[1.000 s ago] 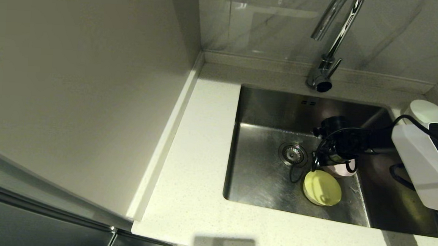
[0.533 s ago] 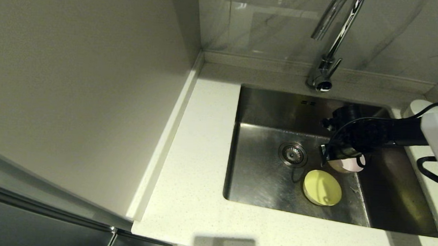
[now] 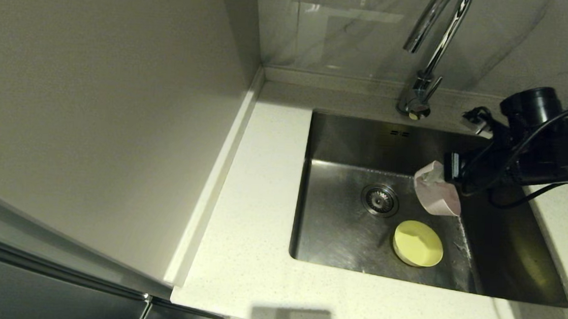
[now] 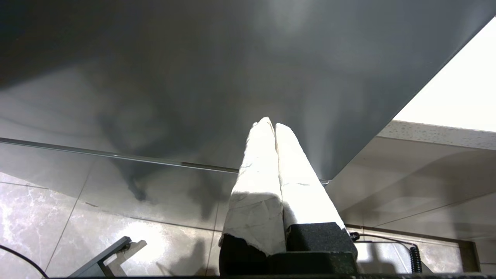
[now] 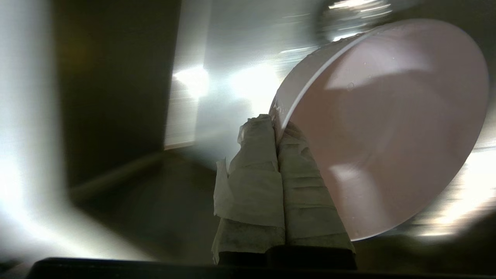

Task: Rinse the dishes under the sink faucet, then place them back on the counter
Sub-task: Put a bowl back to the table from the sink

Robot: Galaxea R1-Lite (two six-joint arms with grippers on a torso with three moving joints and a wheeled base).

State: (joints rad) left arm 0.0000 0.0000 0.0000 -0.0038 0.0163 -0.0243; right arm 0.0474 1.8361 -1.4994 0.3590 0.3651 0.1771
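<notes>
My right gripper (image 3: pixel 433 176) is shut on the rim of the pale pink bowl (image 3: pixel 437 196), which hangs tilted on edge above the sink (image 3: pixel 338 232), right of the drain. In the right wrist view the pink bowl (image 5: pixel 387 131) fills the space beside the gripper (image 5: pixel 276 124), its rim pinched between the taped fingers. The pale yellow bowl (image 3: pixel 418 243) lies on the basin floor near the front wall. The chrome faucet (image 3: pixel 431 50) rises behind the sink, its spout further back than the held bowl. My left gripper (image 4: pixel 271 126) is shut and empty, parked below the counter (image 3: pixel 256 217).
The round drain strainer (image 3: pixel 380 200) sits mid-basin, with two overflow slots (image 3: pixel 400 133) on the back wall. A tall cabinet side (image 3: pixel 104 109) bounds the counter at left. Grey marble-look panels (image 3: pixel 331 29) stand behind the faucet.
My right gripper has lifted the pink bowl off the basin floor and tipped it on edge, and the arm has swung up and to the right. The yellow bowl has stayed put.
</notes>
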